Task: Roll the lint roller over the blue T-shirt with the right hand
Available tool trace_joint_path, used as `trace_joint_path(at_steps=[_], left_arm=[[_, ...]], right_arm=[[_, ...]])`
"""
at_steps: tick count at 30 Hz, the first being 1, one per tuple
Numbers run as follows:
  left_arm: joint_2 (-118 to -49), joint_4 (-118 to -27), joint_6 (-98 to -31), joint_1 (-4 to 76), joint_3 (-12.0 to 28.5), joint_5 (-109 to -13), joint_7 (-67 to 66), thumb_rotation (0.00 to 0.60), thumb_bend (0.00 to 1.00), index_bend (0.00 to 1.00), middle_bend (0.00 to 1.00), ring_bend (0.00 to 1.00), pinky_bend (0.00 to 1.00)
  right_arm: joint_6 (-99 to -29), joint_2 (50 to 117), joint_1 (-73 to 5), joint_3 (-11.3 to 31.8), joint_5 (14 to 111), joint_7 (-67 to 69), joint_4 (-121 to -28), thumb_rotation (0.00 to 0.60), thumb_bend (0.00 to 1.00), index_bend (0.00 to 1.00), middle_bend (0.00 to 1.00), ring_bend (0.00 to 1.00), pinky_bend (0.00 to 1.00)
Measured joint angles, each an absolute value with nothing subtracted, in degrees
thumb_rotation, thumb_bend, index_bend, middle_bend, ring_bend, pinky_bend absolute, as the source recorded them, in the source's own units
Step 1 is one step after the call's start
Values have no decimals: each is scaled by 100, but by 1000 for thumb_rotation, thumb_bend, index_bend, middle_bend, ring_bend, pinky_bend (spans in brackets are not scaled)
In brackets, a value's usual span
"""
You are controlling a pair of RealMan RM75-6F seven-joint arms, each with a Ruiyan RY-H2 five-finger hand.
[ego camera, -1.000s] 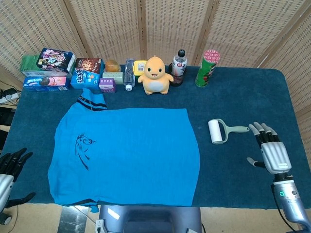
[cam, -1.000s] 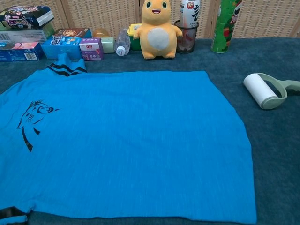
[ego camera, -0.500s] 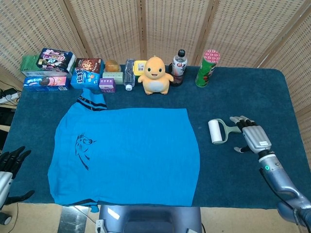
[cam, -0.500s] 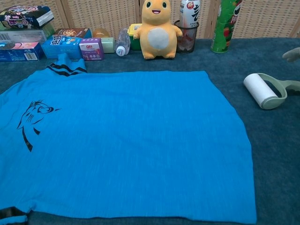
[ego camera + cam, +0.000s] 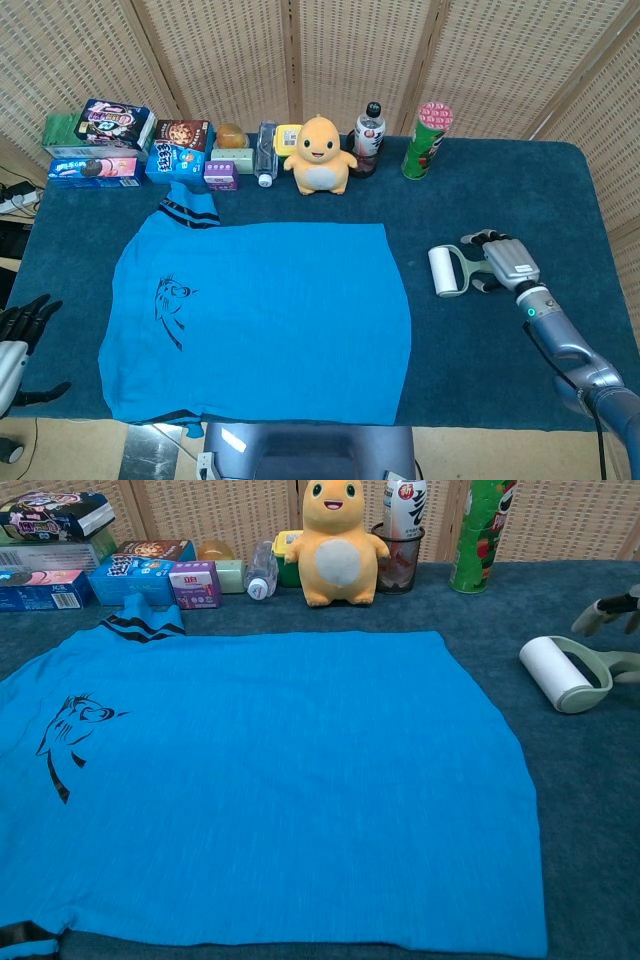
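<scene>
Right hand (image 5: 505, 263) is over the green handle of the lint roller (image 5: 446, 271), with its fingers (image 5: 600, 610) curled down around the handle. I cannot tell if it really grips the handle yet or just sits over it. A second ago this hand was farther right and higher above the table, with its fingers spread flat. Half a second ago it had come closer, and now it has reached the handle.

The lint roller lies on the dark blue table cover (image 5: 500, 190), just to the right of the blue T-shirt (image 5: 270, 310), not touching it. Its white roll runs front to back. Its handle sticks out to the right, toward the hand. The roller has not moved since the earlier pictures.

The T-shirt lies flat, with a striped sleeve (image 5: 190, 212) toward the back left and a dark drawing (image 5: 172, 310) near the left side. It is in the same spot as before.

Left hand (image 5: 20, 335) sits at the left edge of the table, dark fingers spread apart, holding nothing. It has slid a little lower.

Along the back stand snack boxes (image 5: 120, 150), a yellow toy (image 5: 321, 155), a drink bottle (image 5: 368, 135) and a green chip can (image 5: 427, 140).
</scene>
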State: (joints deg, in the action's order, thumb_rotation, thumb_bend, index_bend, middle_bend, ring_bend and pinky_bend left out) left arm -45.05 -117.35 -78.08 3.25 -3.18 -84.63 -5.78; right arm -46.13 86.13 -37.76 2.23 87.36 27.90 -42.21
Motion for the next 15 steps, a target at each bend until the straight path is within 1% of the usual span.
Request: trace_joint_path(at_steps=[4, 7, 10, 13, 14, 15], left_arm=[[-4519, -11754, -7727, 383, -282, -8335, -639, 600, 114, 0, 0, 0, 0], [-4526, -11763, -7695, 406, -265, -8262, -662, 600, 113, 0, 0, 0, 0], [-4534, -11771, -7642, 436, -254, -8197, -694, 600, 113, 0, 0, 0, 0], [-4536, -11779, -7623, 450, -247, -8158, -703, 600, 113, 0, 0, 0, 0], [-4536, -11782, -7618, 455, -242, -8132, -702, 600, 113, 0, 0, 0, 0], [-4535, -11784, -7613, 460, -239, -8115, -699, 600, 112, 0, 0, 0, 0]], right_arm=[[-4553, 8727, -3813, 105, 8810, 2963, -4076, 600, 337, 253, 290, 213, 255], [-4556, 8770, -3835, 28, 8877, 3047, -4052, 600, 371, 262, 310, 238, 284], [-4497, 8803, -3870, -9, 8894, 3090, -4035, 600, 443, 281, 345, 298, 354], [-4421, 8897, -3913, -27, 8890, 3124, -3954, 600, 547, 312, 402, 389, 463], [-4415, 8929, -3921, -35, 8891, 3127, -3914, 600, 568, 318, 413, 402, 476], [-4410, 8963, -3926, -44, 8893, 3126, -3872, 600, 638, 342, 449, 447, 522]])
